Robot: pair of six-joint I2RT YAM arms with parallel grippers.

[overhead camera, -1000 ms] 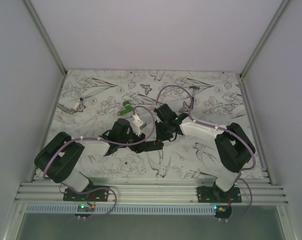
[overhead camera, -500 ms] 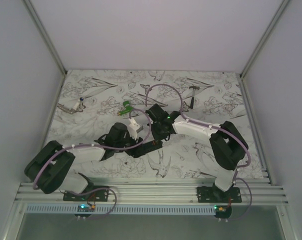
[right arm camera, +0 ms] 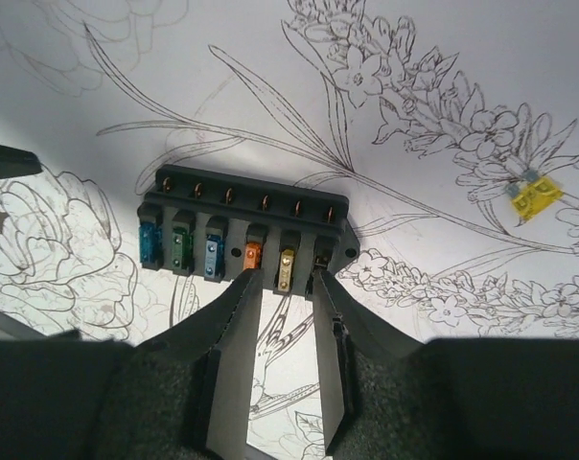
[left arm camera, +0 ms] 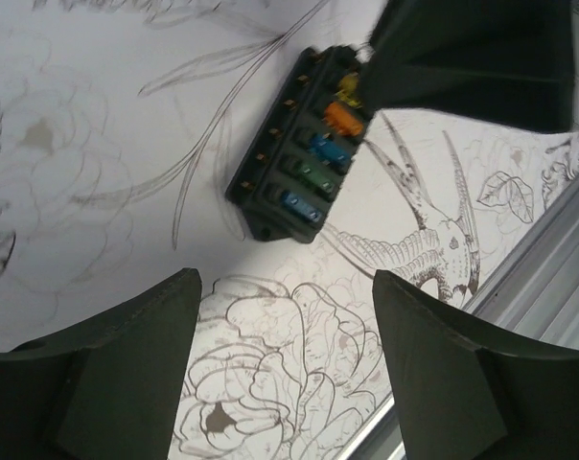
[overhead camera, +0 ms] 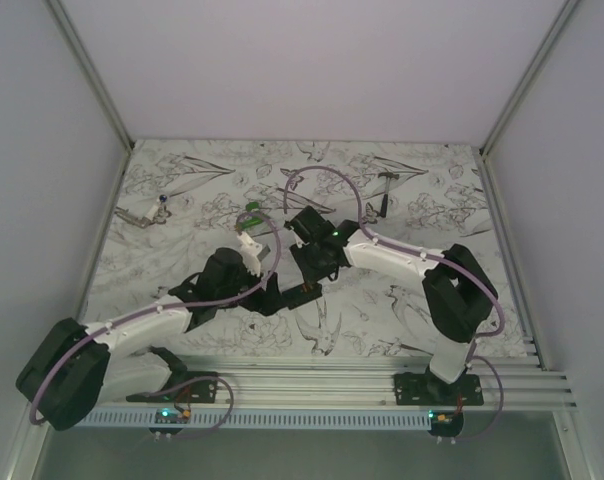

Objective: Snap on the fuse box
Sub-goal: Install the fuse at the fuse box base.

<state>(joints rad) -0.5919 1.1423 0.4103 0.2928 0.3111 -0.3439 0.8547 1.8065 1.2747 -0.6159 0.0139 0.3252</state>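
Observation:
The fuse box (right arm camera: 242, 225) is a black oblong box lying flat on the patterned table, with blue, green, orange and yellow fuses in its slots. It also shows in the left wrist view (left arm camera: 299, 163) and in the top view (overhead camera: 304, 293). My right gripper (right arm camera: 285, 278) hovers at the box's near edge, jaws narrowly apart on either side of the yellow fuse (right arm camera: 286, 268), holding nothing. In the top view the right gripper (overhead camera: 312, 275) is just above the box. My left gripper (left arm camera: 285, 283) is wide open and empty, a little short of the box's end, to its left in the top view (overhead camera: 272, 297).
A loose yellow fuse (right arm camera: 536, 196) lies on the table to the right of the box. A small green piece (overhead camera: 250, 212) lies behind the grippers. A silver tool (overhead camera: 142, 213) lies at the far left, a small dark tool (overhead camera: 377, 205) at the back right. The metal rail (left arm camera: 548, 249) borders the table.
The left arm has drawn back to the left and up, its shoulder swinging down-left. The right gripper has risen a little over the fuse box. The box has turned a little.

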